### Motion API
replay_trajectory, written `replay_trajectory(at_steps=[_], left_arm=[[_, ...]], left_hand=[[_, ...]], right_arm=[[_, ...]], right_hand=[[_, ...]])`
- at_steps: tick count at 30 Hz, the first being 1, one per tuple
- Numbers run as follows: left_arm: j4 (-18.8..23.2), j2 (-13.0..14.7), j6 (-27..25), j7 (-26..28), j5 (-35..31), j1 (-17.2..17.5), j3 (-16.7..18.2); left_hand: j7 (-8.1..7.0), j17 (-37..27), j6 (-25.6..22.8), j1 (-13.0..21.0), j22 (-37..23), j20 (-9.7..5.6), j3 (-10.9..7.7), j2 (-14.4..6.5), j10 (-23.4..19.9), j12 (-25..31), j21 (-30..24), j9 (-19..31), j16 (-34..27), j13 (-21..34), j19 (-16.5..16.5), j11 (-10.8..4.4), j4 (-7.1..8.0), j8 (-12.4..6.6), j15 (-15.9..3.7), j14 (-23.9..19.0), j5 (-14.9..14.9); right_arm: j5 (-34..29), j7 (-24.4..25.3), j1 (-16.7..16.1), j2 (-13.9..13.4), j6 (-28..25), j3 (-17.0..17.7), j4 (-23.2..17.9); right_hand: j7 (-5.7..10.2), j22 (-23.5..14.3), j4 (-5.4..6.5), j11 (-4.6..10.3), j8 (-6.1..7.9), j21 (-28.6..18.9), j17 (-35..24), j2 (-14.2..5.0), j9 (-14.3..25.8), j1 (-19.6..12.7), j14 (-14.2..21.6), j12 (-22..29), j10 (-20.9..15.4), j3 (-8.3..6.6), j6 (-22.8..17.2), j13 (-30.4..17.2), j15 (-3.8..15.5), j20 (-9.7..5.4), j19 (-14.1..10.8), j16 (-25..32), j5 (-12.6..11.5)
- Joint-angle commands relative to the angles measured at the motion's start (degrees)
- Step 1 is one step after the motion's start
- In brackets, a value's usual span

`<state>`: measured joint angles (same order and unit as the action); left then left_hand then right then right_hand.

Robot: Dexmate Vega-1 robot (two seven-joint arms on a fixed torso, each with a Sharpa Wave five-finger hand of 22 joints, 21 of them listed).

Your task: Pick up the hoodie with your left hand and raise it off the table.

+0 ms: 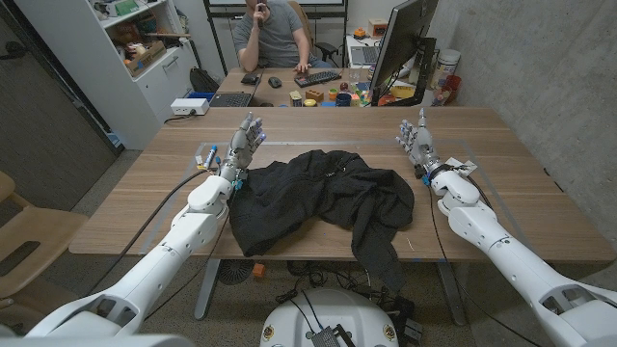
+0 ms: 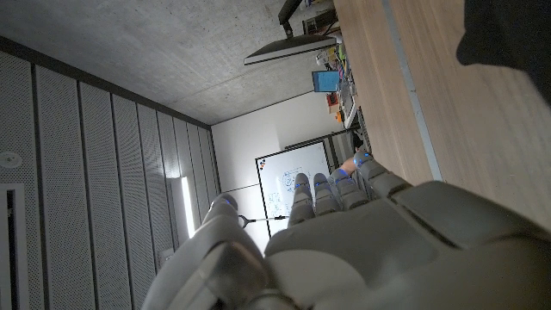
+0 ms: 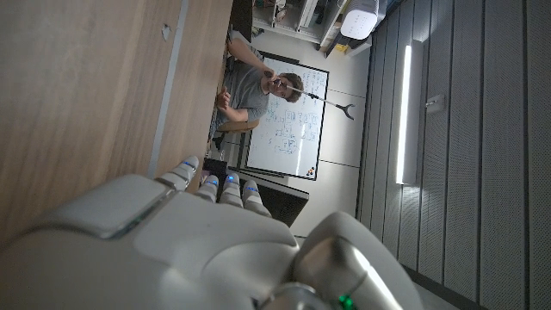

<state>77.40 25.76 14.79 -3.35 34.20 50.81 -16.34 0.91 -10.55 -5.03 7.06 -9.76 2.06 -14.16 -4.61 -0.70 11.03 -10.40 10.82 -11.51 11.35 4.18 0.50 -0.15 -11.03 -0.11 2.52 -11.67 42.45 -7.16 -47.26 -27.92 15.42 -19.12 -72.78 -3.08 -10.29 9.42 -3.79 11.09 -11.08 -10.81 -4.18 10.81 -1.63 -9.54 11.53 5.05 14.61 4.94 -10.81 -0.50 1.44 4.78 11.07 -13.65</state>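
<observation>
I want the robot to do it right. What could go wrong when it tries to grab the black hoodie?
The left hand stands open beside the hoodie, at its edge, so it might pinch only a thin fold that slips out. Part of the hoodie hangs over the table's near edge, and that hanging weight could drag it down while it is lifted. A small object lies near the left hand and could get knocked.

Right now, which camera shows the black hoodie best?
The head view: the whole hoodie lies spread on the table, one part hanging over the near edge. The left wrist view catches a dark corner; the right wrist view adds nothing.
</observation>
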Motion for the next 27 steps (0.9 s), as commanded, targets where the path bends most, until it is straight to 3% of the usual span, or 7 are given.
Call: replay_trajectory(at_steps=[1, 10, 18, 27], left_arm=[[3.0, -9.86, -5.28, -6.42, -9.85, 3.07, 11.48], [3.81, -14.43, -8.02, -10.97, -17.44, 2.8, 16.16], [10.61, -10.81, -16.73, -12.65, -30.79, 2.89, 13.53], [13.93, -10.83, -20.31, -14.5, -38.19, 3.02, 11.22]], left_hand=[[0.01, -0.18, -0.4, 0.59, -0.11, -0.17, -0.37, -0.17, -0.27, 0.26, -0.3, 0.17, -0.4, 0.24, 0.52, 0.29, -0.01, -0.31, -0.11, 0.36, -0.35], [-0.08, -0.17, -0.37, 0.63, -0.11, -0.06, -0.4, -0.19, -0.27, 0.26, -0.31, 0.16, -0.38, 0.24, 0.55, 0.36, -0.03, -0.3, -0.04, 0.39, -0.34], [-0.33, -0.13, -0.09, 1.21, -0.08, -0.02, -0.25, 0.78, -0.58, 0.37, -0.38, 0.15, -0.56, 0.24, 0.81, 0.14, -0.75, -0.25, 0.05, -0.13, -0.22], [-0.1, -0.14, 0.98, 2.25, -0.05, 0.99, 0.69, 3.89, -0.63, 0.35, -0.21, 0.15, -0.47, 0.28, 0.57, 0.59, -2.52, -0.08, 0.39, 0.05, -0.06]], right_arm=[[3.89, -5.82, 0.98, 1.69, -1.28, 2.43, 1.82], [3.33, -5.85, 0.97, 2.12, -1.88, 3.13, 1.8], [2.86, -5.94, 1.15, 2.38, -1.59, 3.6, 1.71], [2.51, -6.24, 1.55, 3.01, -1.66, 3.54, 2.52]], right_hand=[[0.09, -0.23, -0.14, 0.04, 0.21, -0.35, -0.2, -3.05, 0.29, -0.04, -3.46, 0.22, 0.52, 0.4, 0.51, -0.22, 0.1, -0.1, 0.43, 0.35, -0.29], [0.1, -0.23, -0.14, 0.06, 0.23, -0.36, -0.2, -3.07, 0.3, -0.05, -3.46, 0.23, 0.48, 0.38, 0.49, -0.22, 0.09, -0.1, 0.43, 0.35, -0.29], [0.3, -0.23, -0.15, 0.1, 0.27, -0.37, -0.19, -3.09, 0.29, -0.08, -3.46, 0.23, 0.47, 0.35, 0.37, -0.22, 0.12, -0.1, 0.41, 0.35, -0.29], [0.39, -0.23, -0.16, 0.03, 0.25, -0.37, -0.19, -3.09, 0.28, -0.1, -3.48, 0.24, 0.45, 0.33, 0.39, -0.22, 0.03, -0.1, 0.42, 0.34, -0.29]])
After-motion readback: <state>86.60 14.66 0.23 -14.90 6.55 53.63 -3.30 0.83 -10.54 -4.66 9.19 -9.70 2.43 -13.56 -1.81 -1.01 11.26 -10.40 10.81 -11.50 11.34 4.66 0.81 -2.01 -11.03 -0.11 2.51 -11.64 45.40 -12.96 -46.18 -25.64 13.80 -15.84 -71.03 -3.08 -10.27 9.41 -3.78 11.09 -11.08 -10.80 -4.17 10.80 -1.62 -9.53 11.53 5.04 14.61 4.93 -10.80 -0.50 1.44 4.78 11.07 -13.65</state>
